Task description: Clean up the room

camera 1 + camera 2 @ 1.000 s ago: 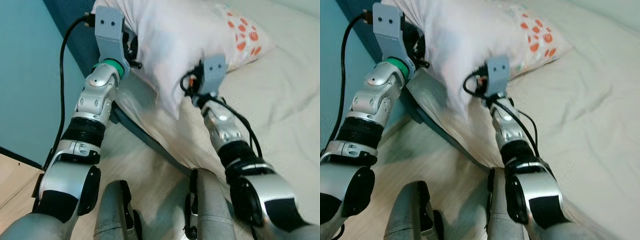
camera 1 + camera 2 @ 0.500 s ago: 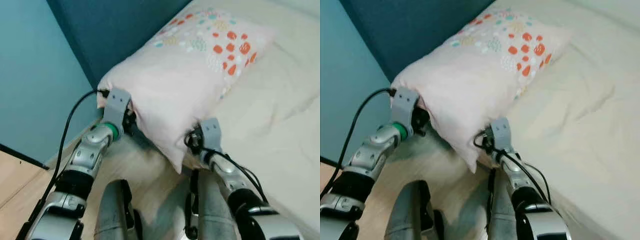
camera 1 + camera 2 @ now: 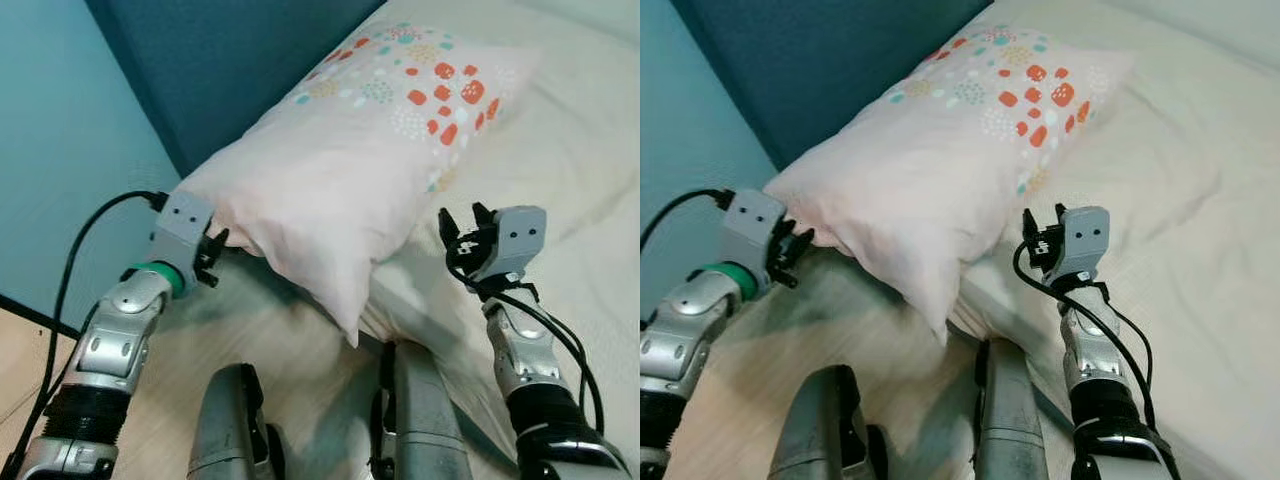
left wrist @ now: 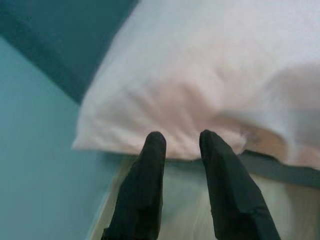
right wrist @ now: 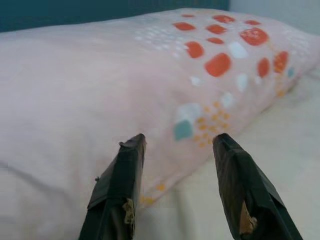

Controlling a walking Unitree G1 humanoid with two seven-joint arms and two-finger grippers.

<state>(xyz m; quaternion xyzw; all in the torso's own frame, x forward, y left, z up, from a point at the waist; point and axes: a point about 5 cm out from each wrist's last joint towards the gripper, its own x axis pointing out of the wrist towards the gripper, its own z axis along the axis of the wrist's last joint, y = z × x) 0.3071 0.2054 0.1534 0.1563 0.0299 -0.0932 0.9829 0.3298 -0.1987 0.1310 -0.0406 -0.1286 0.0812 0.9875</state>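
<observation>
Both arms have let go of the pillow (image 3: 340,180) and drawn back since a moment ago, when each tool was pressed into its near end; the pillow now lies on the bed (image 3: 560,150) by itself.

The left tool (image 4: 177,145) sits just off the pillow's near left corner, at the bed's edge. Its fingers (image 4: 145,190) stand a little apart with nothing between them, the tips close to the pillow's hem; whether they touch it I cannot tell. The right tool (image 5: 175,150) is held up over the sheet beside the pillow's right side. Its fingers (image 5: 117,190) are spread wide and empty, pointing at the patterned flank, clear of the cloth.

The pillow lies between the two tools, running away from the robot alongside the dark blue headboard (image 3: 230,60). Its far end carries orange, teal and white spots; its plain pink near corner hangs down over the edge of the mattress. The cream sheet stretches off to the right, rumpled. A teal wall (image 3: 60,150) stands to the left, and pale wood floor (image 3: 20,370) shows beneath it.
</observation>
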